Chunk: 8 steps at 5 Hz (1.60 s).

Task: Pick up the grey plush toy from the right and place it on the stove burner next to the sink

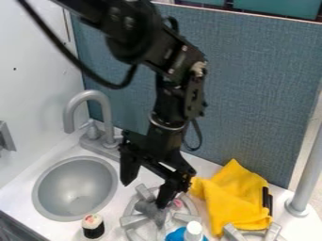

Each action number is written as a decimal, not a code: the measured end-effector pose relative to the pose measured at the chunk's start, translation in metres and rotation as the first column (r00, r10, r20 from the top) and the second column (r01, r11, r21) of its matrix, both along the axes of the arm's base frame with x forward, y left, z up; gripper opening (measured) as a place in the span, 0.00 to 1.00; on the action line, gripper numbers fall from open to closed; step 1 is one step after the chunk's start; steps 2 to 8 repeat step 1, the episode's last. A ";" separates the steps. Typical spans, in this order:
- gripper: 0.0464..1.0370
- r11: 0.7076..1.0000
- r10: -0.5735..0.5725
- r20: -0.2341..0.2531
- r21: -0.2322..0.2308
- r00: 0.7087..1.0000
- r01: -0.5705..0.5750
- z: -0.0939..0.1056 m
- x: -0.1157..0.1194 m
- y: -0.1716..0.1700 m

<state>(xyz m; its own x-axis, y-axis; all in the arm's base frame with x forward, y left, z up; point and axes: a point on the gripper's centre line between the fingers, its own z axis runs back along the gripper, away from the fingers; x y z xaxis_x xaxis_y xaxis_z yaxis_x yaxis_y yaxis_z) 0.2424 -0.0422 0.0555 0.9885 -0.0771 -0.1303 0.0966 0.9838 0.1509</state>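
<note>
Hanging over the near side of the worktop [204, 165], the claw [145, 195] has its two fingers spread wide. One fingertip is over the bare surface between the sink [75, 189] and the first burner [129, 221]; the other comes down at a grey lump [151, 210], close enough to look like touching, though I cannot tell for certain. The lump lies on the burner, among its pale prongs. It is a matte mid-grey, soft-looking and uneven in outline, darker than the metal-grey burner, and partly hidden by the claw. Just beside it shows a small pink patch [177, 204].

Counting the rest: one round grey sink, with one curved grey faucet [88, 95] behind it; two burners, the second [254, 234] cut by the bottom edge; one toy sushi roll [93, 227], upright, black round its lower part and white on top with orange and green specks, standing between the sink and the first burner; one yellow cloth [236, 200], crumpled, to the right of the claw; one black object [267, 201] at the cloth's right edge; one blue item with a white top [194, 229] at the bottom edge, near the grey lump; one grey pole [308, 176] at the right; and one blue-grey panel [258, 94] behind.
</note>
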 end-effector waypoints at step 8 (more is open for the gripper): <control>0.97 0.989 -0.063 0.053 -0.130 0.997 0.069 -0.008 -0.004 0.002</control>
